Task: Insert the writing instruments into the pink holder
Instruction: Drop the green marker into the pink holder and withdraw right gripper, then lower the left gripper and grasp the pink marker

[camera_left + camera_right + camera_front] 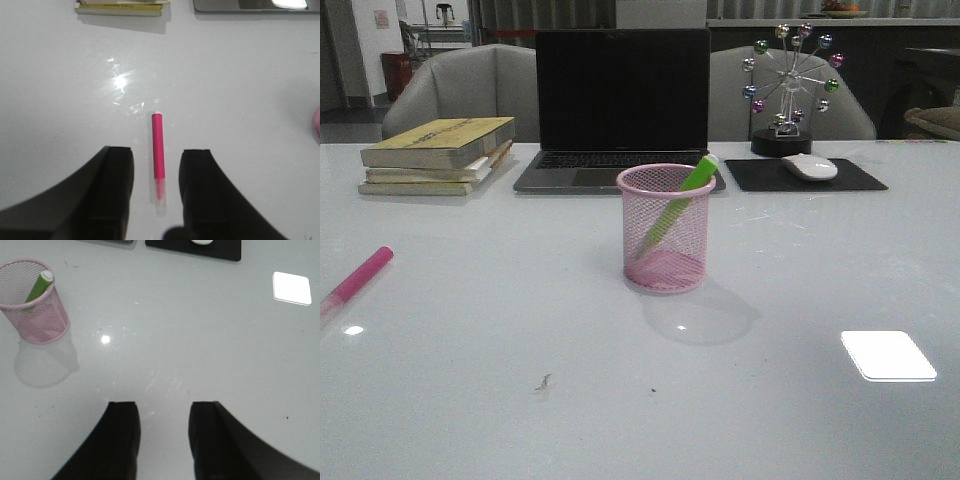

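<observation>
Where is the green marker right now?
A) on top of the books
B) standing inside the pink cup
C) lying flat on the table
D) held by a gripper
B: the green marker leans inside the pink mesh cup, its tip poking over the rim, while both grippers are open and empty.

no legible text, book cover print too blurry

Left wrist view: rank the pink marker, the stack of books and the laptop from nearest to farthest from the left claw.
1. Pink marker: lying on the table between the open fingers of the left claw.
2. Stack of books: far across the table, on the left finger's side.
3. Laptop: on the right finger's side, about as far as the books; too close to call.
</observation>
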You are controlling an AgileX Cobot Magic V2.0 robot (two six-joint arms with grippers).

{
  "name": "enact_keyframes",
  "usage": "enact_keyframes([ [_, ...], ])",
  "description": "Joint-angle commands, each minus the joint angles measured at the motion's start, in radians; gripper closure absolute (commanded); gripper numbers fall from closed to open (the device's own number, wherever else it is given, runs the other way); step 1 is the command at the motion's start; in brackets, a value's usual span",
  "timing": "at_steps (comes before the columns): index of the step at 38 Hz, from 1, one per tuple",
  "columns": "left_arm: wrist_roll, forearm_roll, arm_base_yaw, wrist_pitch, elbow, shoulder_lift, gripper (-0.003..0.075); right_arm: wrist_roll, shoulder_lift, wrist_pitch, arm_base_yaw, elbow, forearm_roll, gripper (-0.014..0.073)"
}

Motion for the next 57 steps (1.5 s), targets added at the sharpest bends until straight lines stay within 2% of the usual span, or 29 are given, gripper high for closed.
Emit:
enact_keyframes([
  [1, 0.004, -0.017, -0.017, 0.009, -0.128, 0.096, 0.0412, 0.0, -0.011, -0.058, -0.006, -0.027, -0.02, 0.0223],
  [7, 0.004, -0.017, -0.029, 0.099, -0.268, 0.286, 0.0412, 0.0, -0.011, -0.058, -0.006, -0.027, -0.023, 0.0223],
  [11, 0.004, -0.017, -0.03, 0.112, -0.335, 0.392, 0.0412, 0.0, -0.011, -0.058, -0.006, -0.027, -0.035, 0.0223],
  [22, 0.004, -0.017, -0.03, 0.124, -0.377, 0.596, 0.0412, 0.0, -0.011, -0.047, -0.006, -0.027, -0.051, 0.0223],
  [34, 0.004, -0.017, -0.03, 0.103, -0.377, 0.696, 0.0412, 0.0, -0.011, -0.047, -0.006, -0.027, -0.072, 0.0223],
  [53, 0.004, -0.017, -0.03, 0.072, -0.377, 0.742, 0.0412, 0.0, -0.011, -0.047, -0.006, -0.027, -0.078, 0.0223],
  [57, 0.004, -0.017, -0.03, 0.08, -0.377, 0.746, 0.0457, 0.0, -0.011, -0.047, -0.006, -0.027, -0.08, 0.0223],
])
